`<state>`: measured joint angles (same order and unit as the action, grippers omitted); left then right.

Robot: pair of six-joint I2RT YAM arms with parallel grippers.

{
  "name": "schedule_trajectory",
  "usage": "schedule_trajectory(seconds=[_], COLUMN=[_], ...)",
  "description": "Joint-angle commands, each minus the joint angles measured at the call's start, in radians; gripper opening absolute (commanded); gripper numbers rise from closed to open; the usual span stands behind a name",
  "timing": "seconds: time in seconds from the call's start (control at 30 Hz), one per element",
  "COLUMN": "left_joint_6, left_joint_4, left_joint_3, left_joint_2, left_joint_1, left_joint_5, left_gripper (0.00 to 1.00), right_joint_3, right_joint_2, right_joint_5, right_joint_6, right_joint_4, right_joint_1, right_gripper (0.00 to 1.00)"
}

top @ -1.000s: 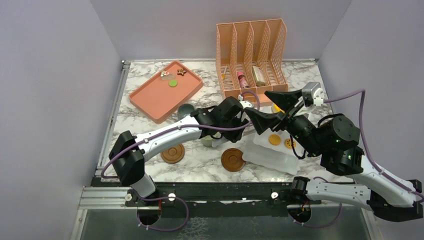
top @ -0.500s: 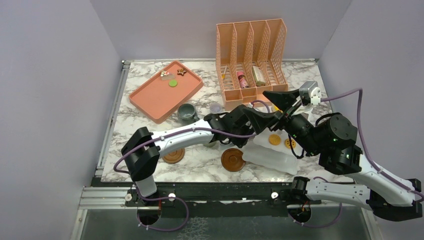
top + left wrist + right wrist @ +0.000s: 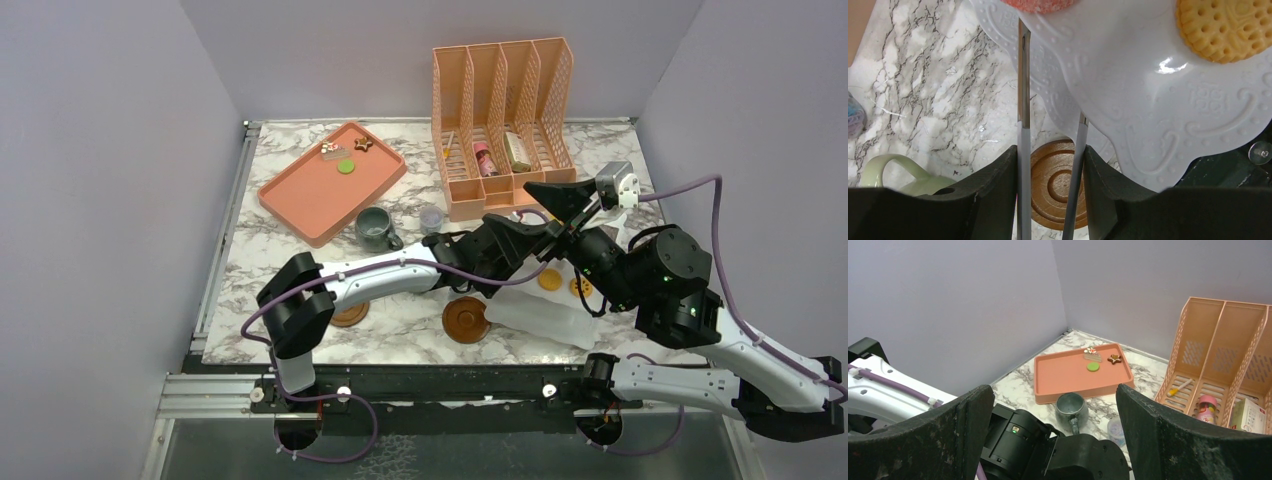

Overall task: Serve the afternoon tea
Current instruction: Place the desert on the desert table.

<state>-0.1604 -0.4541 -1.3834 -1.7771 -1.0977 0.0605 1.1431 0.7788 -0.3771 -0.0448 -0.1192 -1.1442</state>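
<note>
Reaching further right than a second ago, my left pincer (image 3: 1050, 75) stands slightly open astride the left rim of the white embossed plate (image 3: 1148, 100), which holds a round yellow toy cookie (image 3: 1224, 27); my right pincer (image 3: 1052, 390) gapes wide.

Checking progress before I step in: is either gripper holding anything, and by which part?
Most likely yes: the left gripper is partly closed on something, its fingertips hidden by the white tray, and the right gripper is open.

Arms are crossing right of centre.
The left arm (image 3: 380, 275) is lying low and outstretched, left gripper (image 3: 1051, 70) showing a narrow gap (fingertips hidden, most likely holding something); the right gripper (image 3: 1052, 390) is hanging above, gaping wide.
</note>
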Motion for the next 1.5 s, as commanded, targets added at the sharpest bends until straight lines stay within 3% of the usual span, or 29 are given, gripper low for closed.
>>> schedule_trajectory(seconds=[0.0,1.47], left_joint_6=[0.017,0.032], left_joint_4=[0.054,0.004], left_joint_3=[-0.034,0.017], left_joint_2=[-0.011,0.046], left_joint_1=[-0.011,-0.014], left_joint_5=[0.018,0.058], left_gripper=[0.38,0.53], right_joint_3=[0.019,0.008], right_joint_2=[-0.006,-0.001], right_joint_5=[-0.022,-0.006], right_joint_6=[0.000,-0.012], right_joint_4=[-0.001,0.007], right_joint_1=[0.003,0.003], right_gripper=[0.97,0.97])
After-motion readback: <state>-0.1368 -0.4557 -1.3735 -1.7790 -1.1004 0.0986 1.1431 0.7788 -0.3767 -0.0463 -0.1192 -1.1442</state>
